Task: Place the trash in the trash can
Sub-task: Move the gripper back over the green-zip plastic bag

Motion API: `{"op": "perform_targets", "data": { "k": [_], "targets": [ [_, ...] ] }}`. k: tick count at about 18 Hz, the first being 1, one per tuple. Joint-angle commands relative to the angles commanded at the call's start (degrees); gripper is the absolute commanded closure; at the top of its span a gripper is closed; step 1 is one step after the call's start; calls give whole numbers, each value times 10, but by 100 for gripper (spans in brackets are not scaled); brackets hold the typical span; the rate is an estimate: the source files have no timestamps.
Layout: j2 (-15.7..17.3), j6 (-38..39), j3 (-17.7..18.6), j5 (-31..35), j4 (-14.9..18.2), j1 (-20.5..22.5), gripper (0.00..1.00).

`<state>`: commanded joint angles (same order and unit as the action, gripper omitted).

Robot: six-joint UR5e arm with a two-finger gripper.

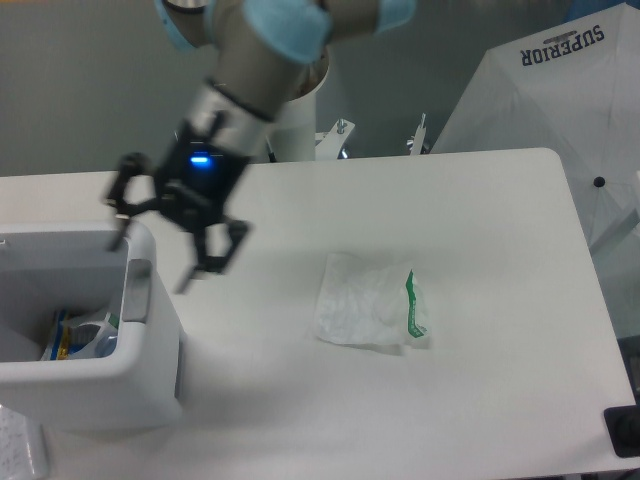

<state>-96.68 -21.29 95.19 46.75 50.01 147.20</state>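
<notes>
Hand (170,235) spread wide, holding nothing, hanging above the bench (480,230) just right of the trash can (150,340). Nothing lies between hand and can. One trash can, at the bench's left edge; inside it, some wrappers (75,335) show, count unclear. One piece of trash (365,305) flat on the bench, well right of the can, green marking along its right side.

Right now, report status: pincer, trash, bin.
Pincer open, empty, above table beside trash can. One wrapper on table, untouched. Some trash in can. Nothing between pincer and wrapper.
</notes>
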Motion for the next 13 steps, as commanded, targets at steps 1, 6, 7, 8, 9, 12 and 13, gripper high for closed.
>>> {"op": "perform_targets", "data": {
  "k": [1,6,7,8,9,12,13],
  "targets": [
    [-1,11,6,13,1,21,2],
    [-25,15,27,157,2,65,1],
    [-29,13,32,177,2,70,1],
    [-40,11,35,192,2,70,1],
    [-51,7,39,207,2,71,1],
    [-83,-22,52,261,1,74,1],
    [-95,-37,54,276,2,73,1]
  ]
}}
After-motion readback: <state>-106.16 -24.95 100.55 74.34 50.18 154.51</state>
